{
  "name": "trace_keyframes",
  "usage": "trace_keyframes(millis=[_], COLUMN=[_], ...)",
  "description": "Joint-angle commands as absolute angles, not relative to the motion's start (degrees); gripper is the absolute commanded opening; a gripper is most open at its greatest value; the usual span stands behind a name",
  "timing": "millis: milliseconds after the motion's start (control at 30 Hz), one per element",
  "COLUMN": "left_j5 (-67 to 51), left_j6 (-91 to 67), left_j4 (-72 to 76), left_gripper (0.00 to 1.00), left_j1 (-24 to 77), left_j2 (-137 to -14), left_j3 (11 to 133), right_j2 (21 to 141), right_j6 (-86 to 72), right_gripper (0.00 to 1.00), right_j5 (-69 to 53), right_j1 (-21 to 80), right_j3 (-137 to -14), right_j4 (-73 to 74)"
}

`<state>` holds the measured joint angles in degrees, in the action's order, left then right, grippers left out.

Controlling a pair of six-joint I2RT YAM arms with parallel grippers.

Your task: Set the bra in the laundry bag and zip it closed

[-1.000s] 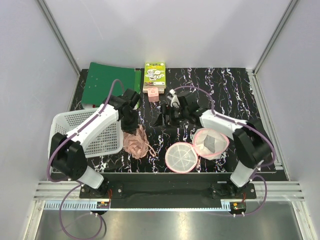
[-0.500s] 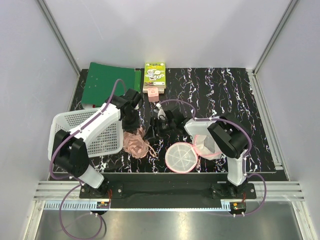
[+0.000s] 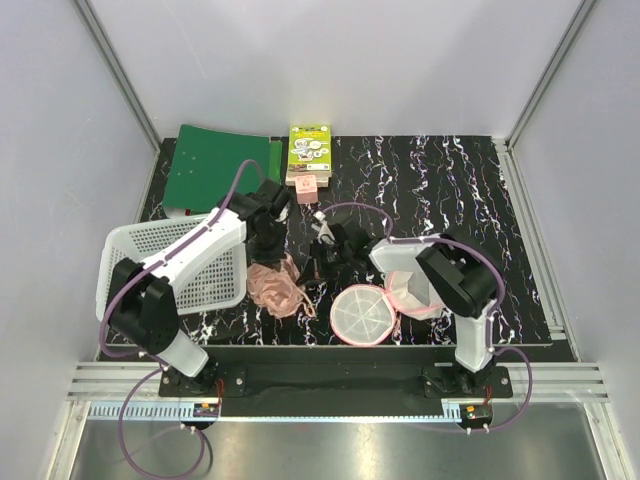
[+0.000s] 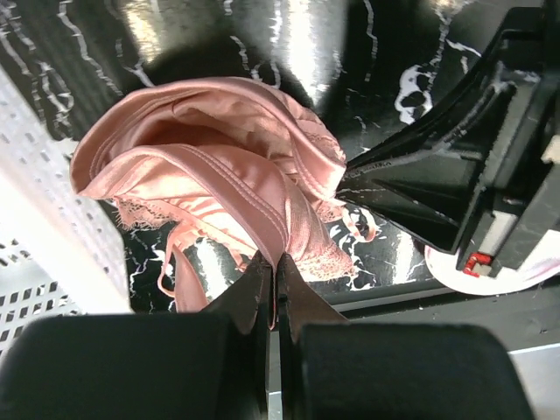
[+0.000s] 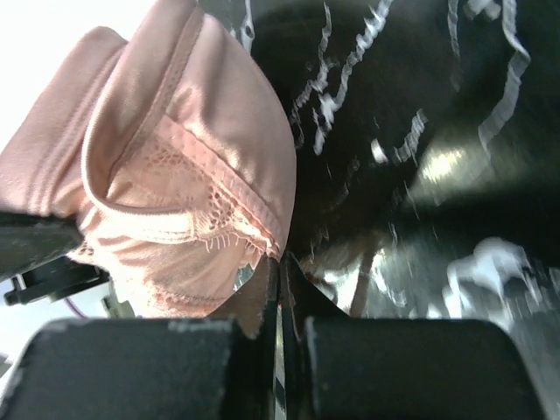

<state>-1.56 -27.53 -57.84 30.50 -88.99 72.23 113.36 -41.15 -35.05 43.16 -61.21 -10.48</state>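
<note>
From above: the bra (image 3: 275, 287) hangs from the left pincer over the desk (image 3: 440, 180), between the white basket (image 3: 150, 250) and the laundry bag (image 3: 363, 313), which sits open in two round halves near the front edge. The bra is not in it yet. Left pincer (image 3: 268, 248) is on the garment's far side, and right pincer (image 3: 313, 272) comes in from the bag side.

Left wrist view: left pincer (image 4: 273, 282) is clamped tight on a thin fold of the bra (image 4: 219, 166), and the right pincer (image 4: 346, 175) has its tip right against the lace edge.

Right wrist view: right pincer (image 5: 280, 269) has its jaws pressed together at the hem of the bra (image 5: 192, 157). Whether any lace is caught between them, I can't tell.

The risks from here: if the right side has nipped nothing, the cloth is dangling from one thin pinch, and it could slip free. A loose strap might trail over the bag's rim and foul the zip. Pulling in opposite directions could also drag fabric out of a grip.
</note>
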Motion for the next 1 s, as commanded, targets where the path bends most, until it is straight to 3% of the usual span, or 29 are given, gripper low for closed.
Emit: trace_keyframes(millis=[0, 167, 400, 467, 500, 567, 600, 700, 733, 800, 867, 900, 967], left_j5=[-3.0, -2.8, -5.2, -5.2, -4.3, -3.8, -3.4, -5.4, -6.1, -7.8, -8.4, -8.4, -8.3], left_j6=[-27.3, -27.5, -27.5, -27.1, -27.0, -26.4, -26.5, -27.1, -27.9, -29.1, -30.1, -30.3, -30.2], left_j4=[-55.1, -54.9, -54.5, -54.4, -54.4, -54.5, -54.5, -54.8, -54.9, -54.8, -54.5, -54.2, -52.7], left_gripper=[0.00, 0.00, 0.00, 0.09, 0.28, 0.42, 0.57, 0.73, 0.74, 0.74, 0.70, 0.68, 0.63], left_j1=[33.3, 37.8, 41.4, 41.5, 41.5, 41.5, 41.4, 41.3, 41.3, 41.0, 40.7, 40.7, 40.3], left_j2=[-91.9, -97.4, -104.9, -103.7, -102.7, -100.2, -97.0, -90.8, -89.1, -84.8, -82.6, -81.7, -79.7], left_j3=[75.1, 79.8, 86.4, 86.3, 86.0, 84.7, 83.6, 81.1, 80.3, 77.6, 75.9, 74.1, 72.1], right_j2=[102.5, 92.7, 90.7, 90.5, 90.5, 90.5, 90.7, 91.6, 92.2, 92.5, 92.4, 92.3, 91.5], right_j6=[-37.6, -36.8, -36.0, -35.7, -35.6, -35.5, -35.2, -34.4, -34.1, -32.6, -31.4, -31.2, -30.0], right_gripper=[0.00, 0.00, 0.00, 0.00, 0.00, 0.00, 0.00, 0.00, 0.00, 0.12, 0.19, 0.28, 0.33], right_j5=[-29.8, -24.8, -22.5, -22.0, -21.8, -22.6, -23.0, -24.6, -25.1, -25.9, -26.7, -26.5, -26.0], right_j1=[43.6, 43.6, 43.2, 42.9, 42.6, 41.9, 41.8, 41.8, 41.8, 41.7, 41.7, 41.7, 41.6], right_j3=[-57.4, -49.1, -45.6, -45.7, -45.7, -45.9, -46.1, -47.4, -47.9, -49.6, -50.6, -51.1, -51.9], right_j4=[-5.5, -2.6, -0.4, -0.4, 1.3, 1.5, 1.6, 2.0, 3.2, 4.8, 7.6, 8.4, 10.8])
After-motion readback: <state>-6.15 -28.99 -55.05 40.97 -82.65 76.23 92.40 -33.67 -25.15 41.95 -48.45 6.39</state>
